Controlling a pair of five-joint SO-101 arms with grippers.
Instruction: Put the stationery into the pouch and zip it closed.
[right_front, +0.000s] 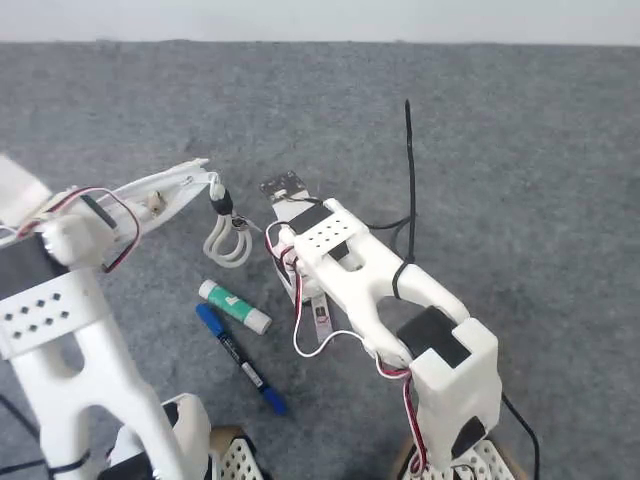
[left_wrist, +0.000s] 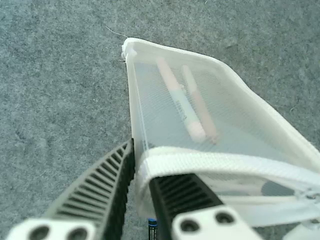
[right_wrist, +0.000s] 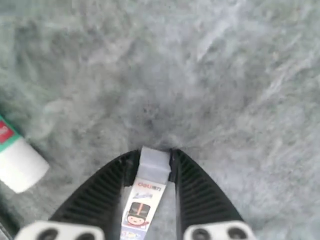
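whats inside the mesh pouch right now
Through the mesh wall of the pouch, two slim pinkish pen-like sticks lie side by side. Its white band, pinched in the left gripper, covers whatever sits behind it.

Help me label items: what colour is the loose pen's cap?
Blue; the pen cap shows best in the high view.

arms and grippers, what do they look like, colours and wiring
Both the left arm and right arm are white plastic shells with black motor blocks and plates dotted with small holes. Red, white and black wires loop along them. The left gripper and right gripper are black and ribbed, on white bases with screw holes.
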